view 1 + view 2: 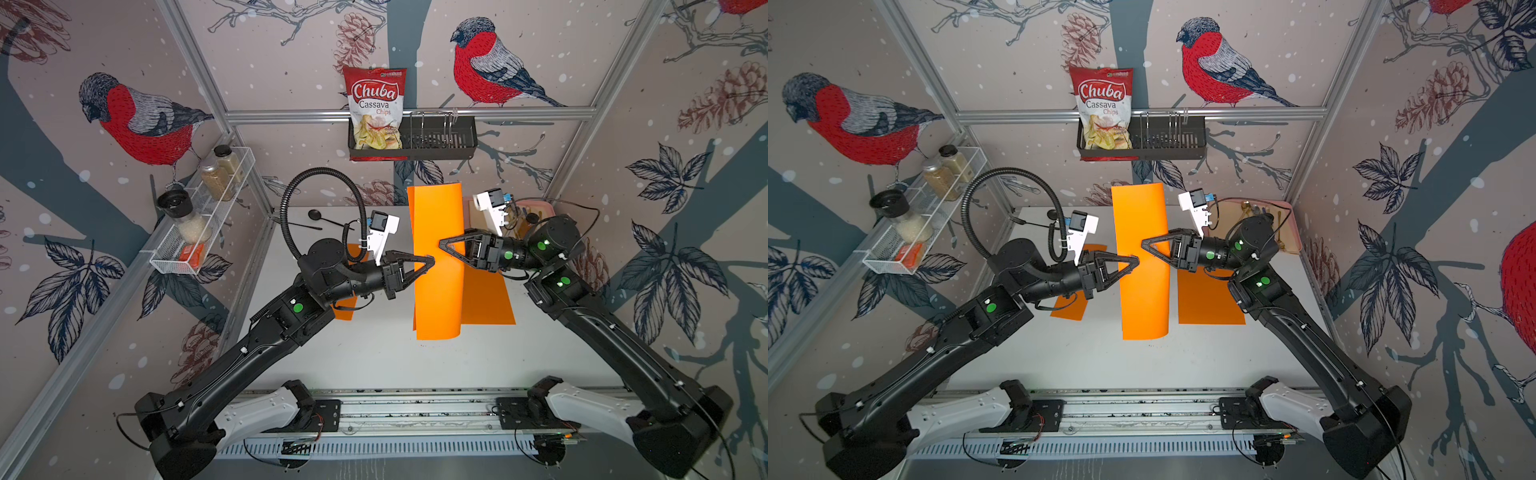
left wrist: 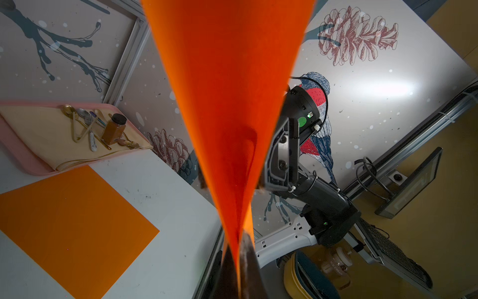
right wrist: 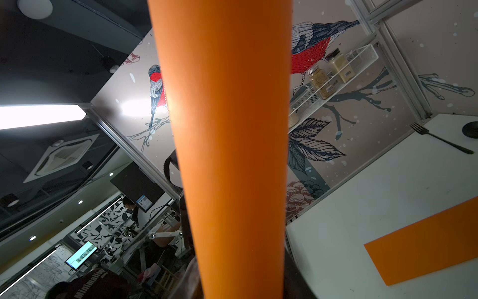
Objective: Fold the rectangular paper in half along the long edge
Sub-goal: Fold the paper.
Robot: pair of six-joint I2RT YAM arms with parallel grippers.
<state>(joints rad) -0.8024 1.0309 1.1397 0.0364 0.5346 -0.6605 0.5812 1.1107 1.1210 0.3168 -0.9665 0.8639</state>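
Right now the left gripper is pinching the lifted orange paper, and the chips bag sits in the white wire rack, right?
Not quite: the chips bag sits in the black basket, as both top views show. The left gripper does pinch the paper.

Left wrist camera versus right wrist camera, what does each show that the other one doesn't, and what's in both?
Only the left wrist view shows the pink tray with a brown jar and cutlery, a wide flat orange sheet, and the right arm. Only the right wrist view shows the wire shelf of spice jars, a black fork and a narrow orange strip. Both show the lifted orange paper up close and the white table.
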